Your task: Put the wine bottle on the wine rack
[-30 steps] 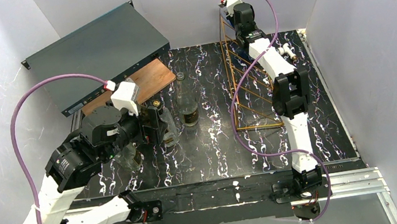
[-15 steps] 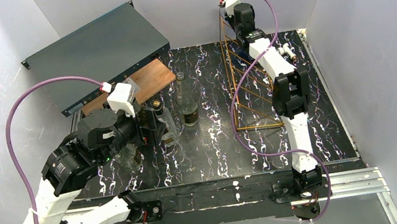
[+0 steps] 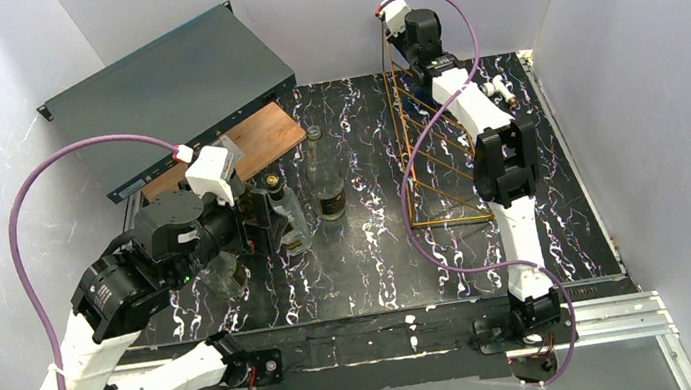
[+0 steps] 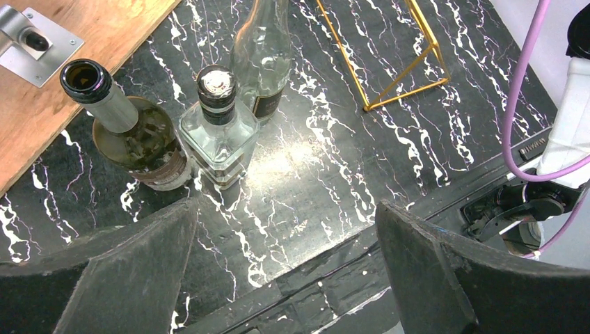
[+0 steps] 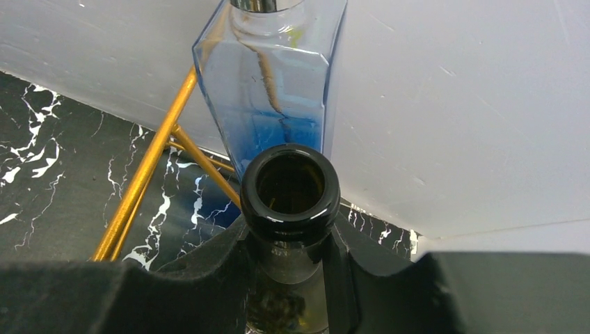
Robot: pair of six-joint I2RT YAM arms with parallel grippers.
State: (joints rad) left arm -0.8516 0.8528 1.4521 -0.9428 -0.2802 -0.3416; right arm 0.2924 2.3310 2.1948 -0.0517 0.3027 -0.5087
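My right gripper [image 5: 289, 243] is shut on the neck of a dark wine bottle [image 5: 290, 188], whose open mouth faces the wrist camera. It is at the far end of the gold wire wine rack [image 3: 433, 158], with a rack bar [image 5: 142, 177] just to the left of the bottle. From above, the right gripper [image 3: 423, 49] sits high by the back wall and hides the bottle. My left gripper [image 4: 285, 271] is open and holds nothing; it hovers over the table near the standing bottles, seen from above as the left gripper [image 3: 273, 215].
A blue-tinted square bottle [image 5: 275, 90] lies on the rack just beyond the held bottle. A dark olive bottle [image 4: 136, 139], a square clear bottle [image 4: 219, 132] and a tall clear bottle [image 4: 263, 49] stand mid-table. A grey metal box [image 3: 171, 87] rests on a wooden board [image 3: 258, 136] at back left.
The right wrist has shifted slightly left at the top of the rack, still gripping the bottle. The left arm has edged a little to the left.
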